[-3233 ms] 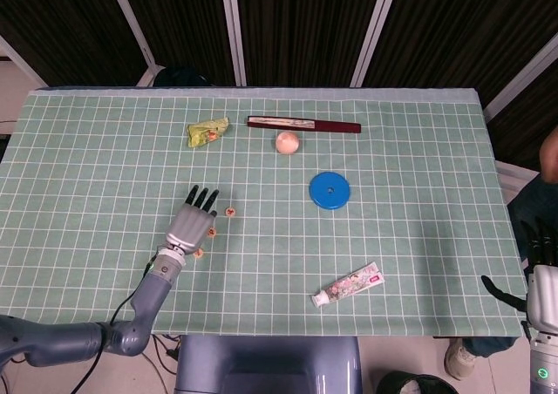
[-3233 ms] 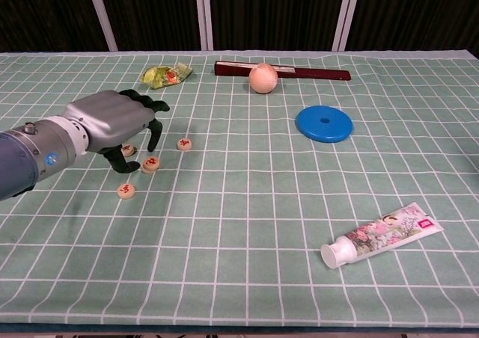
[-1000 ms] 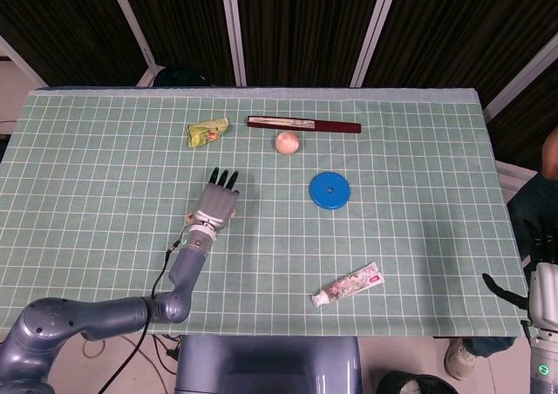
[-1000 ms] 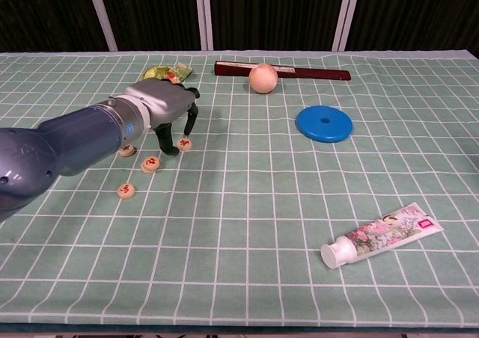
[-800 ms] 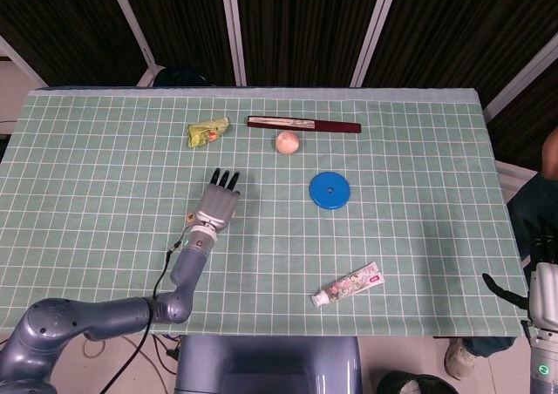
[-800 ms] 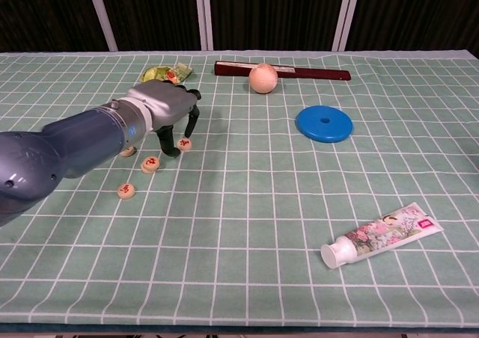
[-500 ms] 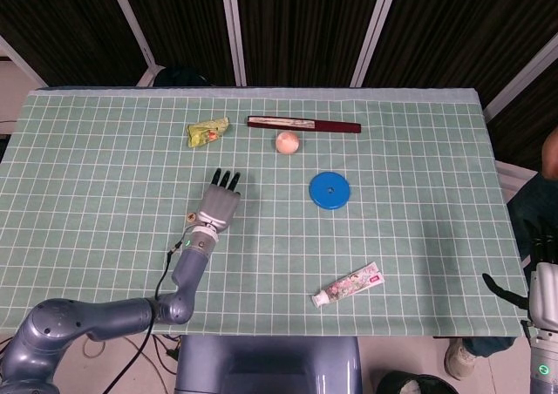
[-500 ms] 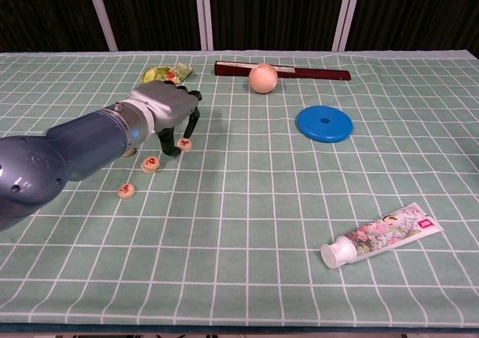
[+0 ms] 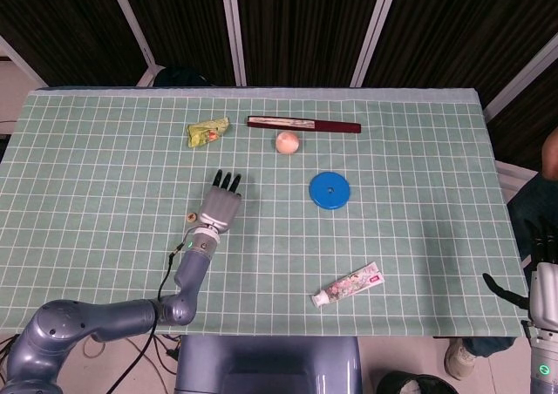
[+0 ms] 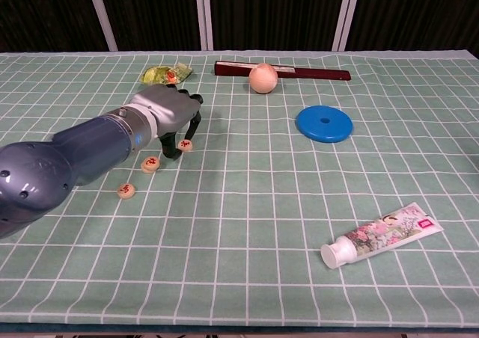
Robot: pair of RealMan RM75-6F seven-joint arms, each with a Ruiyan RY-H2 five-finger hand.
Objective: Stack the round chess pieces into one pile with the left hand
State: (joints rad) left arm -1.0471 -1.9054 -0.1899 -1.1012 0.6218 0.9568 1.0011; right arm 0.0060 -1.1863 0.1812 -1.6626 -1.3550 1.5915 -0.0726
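From the head view I see my left hand (image 9: 221,207) lying palm-down over the tabletop (image 9: 392,176), with one chess piece (image 9: 189,217) just left of its wrist; my right hand (image 9: 542,272) sits off the tabletop's edge, grip unclear. From the chest view, the left hand's (image 10: 166,114) fingers curl down around a chess piece (image 10: 185,145), though I cannot tell if they grip it, and two more pieces (image 10: 150,163) (image 10: 126,191) lie nearer me, beside the forearm.
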